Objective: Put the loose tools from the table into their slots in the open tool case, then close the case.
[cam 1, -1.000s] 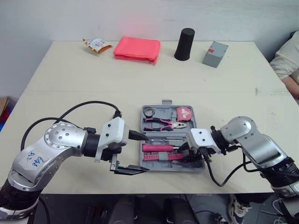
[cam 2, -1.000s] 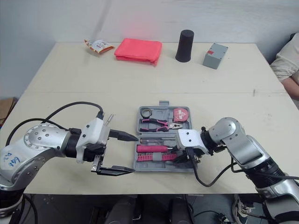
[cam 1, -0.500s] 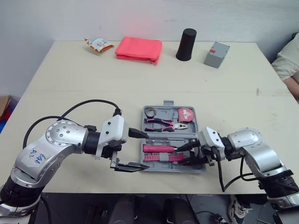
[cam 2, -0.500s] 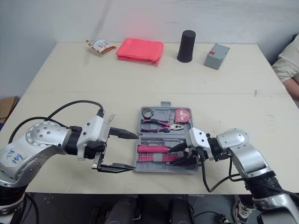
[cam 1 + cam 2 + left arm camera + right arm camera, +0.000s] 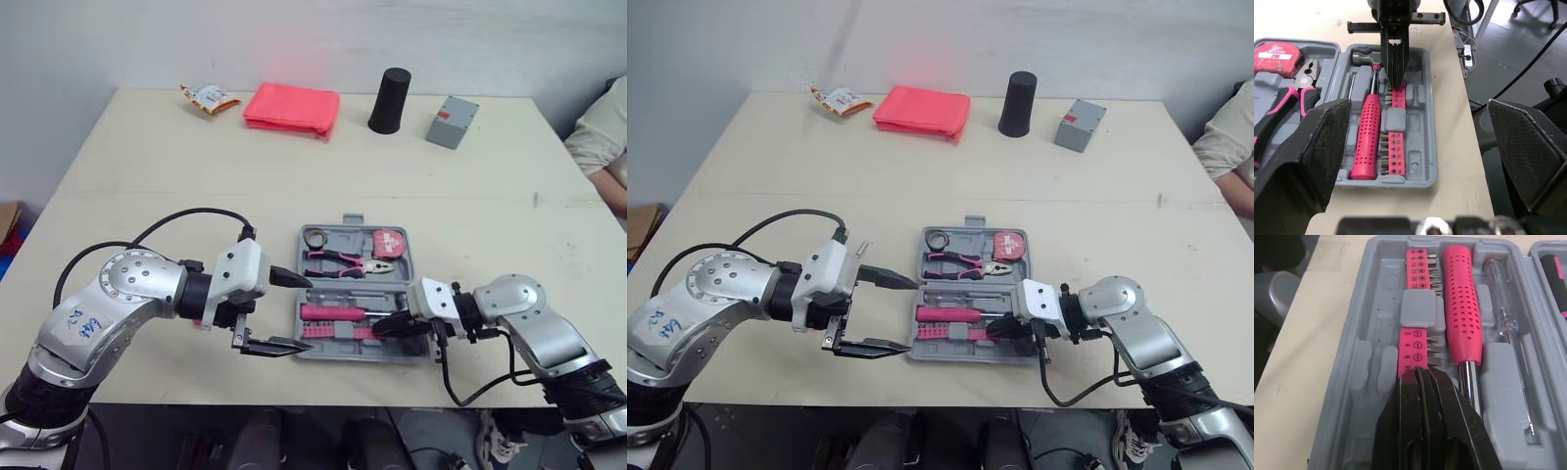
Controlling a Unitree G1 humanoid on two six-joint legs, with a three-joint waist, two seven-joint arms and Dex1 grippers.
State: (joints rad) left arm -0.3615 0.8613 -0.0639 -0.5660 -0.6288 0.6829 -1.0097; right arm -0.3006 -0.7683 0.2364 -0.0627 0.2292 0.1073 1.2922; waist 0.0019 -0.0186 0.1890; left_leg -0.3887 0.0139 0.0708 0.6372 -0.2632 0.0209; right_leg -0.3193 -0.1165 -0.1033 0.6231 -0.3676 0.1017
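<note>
Tool case (image 5: 1422, 142) lies open at lower centre of the head views. Pliers (image 5: 343, 260), tape measure (image 5: 387, 241), screwdriver (image 5: 1462, 308) and bit strip (image 5: 1413, 340) are slotted. Right gripper (image 5: 382, 326) has its fingers pressed together, empty, at the bit strip. Left gripper (image 5: 913, 314) gapes wide and empty at the case's left edge. Closing appears outstanding.

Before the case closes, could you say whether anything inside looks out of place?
Nothing stands out: pliers, tape measure, pink-handled hammer and bit strip lie in their slots in the tool case. The shut right gripper is at the bit strip.
</note>
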